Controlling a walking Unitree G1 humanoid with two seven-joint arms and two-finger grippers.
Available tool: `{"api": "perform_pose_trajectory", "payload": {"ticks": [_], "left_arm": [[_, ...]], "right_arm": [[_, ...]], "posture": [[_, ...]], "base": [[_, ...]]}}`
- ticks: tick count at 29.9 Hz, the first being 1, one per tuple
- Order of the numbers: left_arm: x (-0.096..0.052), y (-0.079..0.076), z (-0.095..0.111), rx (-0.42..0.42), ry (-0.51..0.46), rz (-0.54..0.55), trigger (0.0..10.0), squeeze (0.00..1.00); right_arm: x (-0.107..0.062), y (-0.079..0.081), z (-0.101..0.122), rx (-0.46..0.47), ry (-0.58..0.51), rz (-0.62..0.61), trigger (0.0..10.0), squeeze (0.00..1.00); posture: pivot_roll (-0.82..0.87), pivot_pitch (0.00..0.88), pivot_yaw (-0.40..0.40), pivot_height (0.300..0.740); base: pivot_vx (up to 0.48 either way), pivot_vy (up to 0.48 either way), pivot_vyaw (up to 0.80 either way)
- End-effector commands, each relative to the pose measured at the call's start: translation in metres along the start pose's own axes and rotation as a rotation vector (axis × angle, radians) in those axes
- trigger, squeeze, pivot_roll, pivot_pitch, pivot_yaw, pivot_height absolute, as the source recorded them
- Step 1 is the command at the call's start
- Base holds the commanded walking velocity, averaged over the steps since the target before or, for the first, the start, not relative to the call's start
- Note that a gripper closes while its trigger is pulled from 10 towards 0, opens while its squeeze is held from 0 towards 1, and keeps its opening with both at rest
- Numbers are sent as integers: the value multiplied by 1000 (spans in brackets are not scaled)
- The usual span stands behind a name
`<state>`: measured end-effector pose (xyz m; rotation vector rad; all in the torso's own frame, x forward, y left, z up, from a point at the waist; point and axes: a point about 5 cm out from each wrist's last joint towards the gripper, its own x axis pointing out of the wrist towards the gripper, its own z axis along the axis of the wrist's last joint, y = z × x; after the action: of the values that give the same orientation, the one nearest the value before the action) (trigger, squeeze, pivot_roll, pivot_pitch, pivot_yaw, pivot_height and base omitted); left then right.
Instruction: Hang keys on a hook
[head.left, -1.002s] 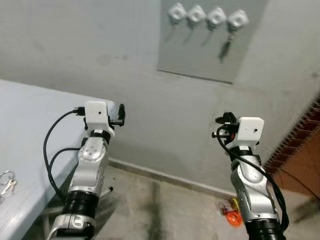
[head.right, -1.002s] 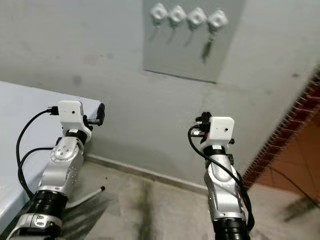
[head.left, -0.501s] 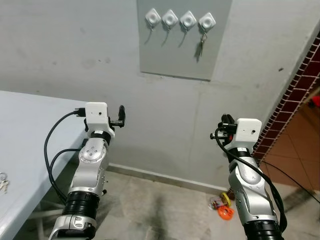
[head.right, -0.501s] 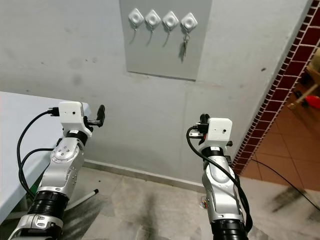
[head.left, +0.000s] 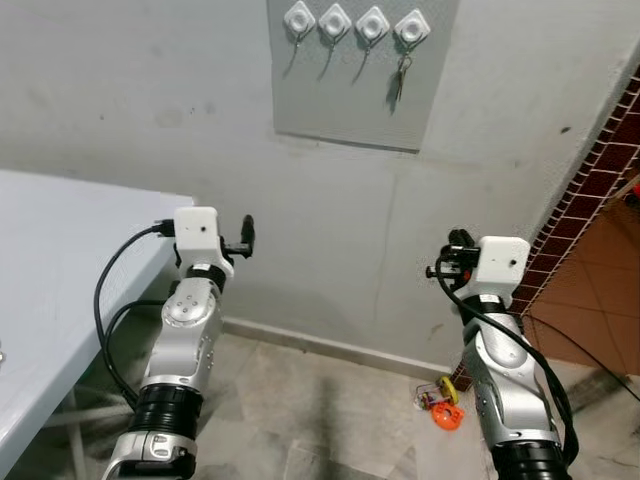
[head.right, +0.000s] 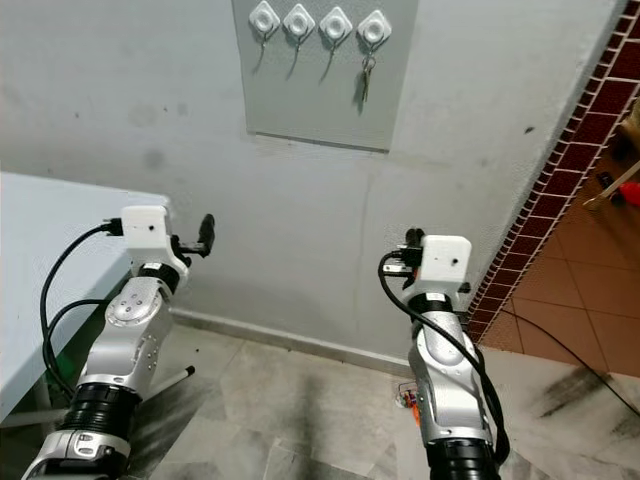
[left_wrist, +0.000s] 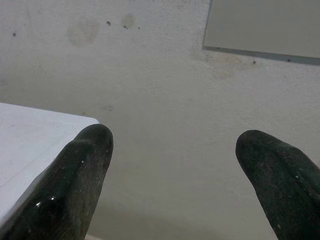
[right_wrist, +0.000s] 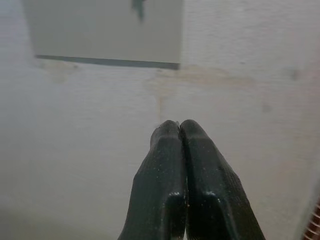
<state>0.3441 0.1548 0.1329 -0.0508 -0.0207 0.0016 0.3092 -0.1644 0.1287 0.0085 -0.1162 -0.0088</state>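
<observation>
A grey panel on the wall carries a row of white hooks. A bunch of keys hangs from the rightmost hook. My left gripper is raised toward the wall, well below the panel, at the table's corner. In the left wrist view it is open with nothing between its fingers. My right gripper is held up below and to the right of the keys. In the right wrist view it is shut and empty, with the panel's lower edge above it.
A white table stands on the left against the wall. A red brick wall edge and a tiled floor lie to the right. Small orange and yellow items lie on the floor by the wall foot.
The whole view has shifted: the hook panel now sits more to the left and looks smaller, and more of the brick edge shows. Both arms keep the same pose.
</observation>
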Motion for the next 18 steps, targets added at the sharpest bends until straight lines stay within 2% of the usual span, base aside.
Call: {"api": "perform_pose_trajectory", "payload": {"ticks": [1,3,18], "left_arm": [[0,4,4,-8,-11,7,10000,0],[-1,4,5,-21,-19,3,10000,0],[-2,6,5,-30,-14,15,10000,0]], "right_arm": [[1,1,6,-2,-22,10,10000,0],[1,1,6,-4,-21,11,10000,0],[0,3,6,-6,-17,31,10000,0]], "posture": [[-27,0,-2,732],[-25,0,-5,732],[-22,0,-11,732]], "base": [[0,0,0],[0,0,0],[306,0,0]]}}
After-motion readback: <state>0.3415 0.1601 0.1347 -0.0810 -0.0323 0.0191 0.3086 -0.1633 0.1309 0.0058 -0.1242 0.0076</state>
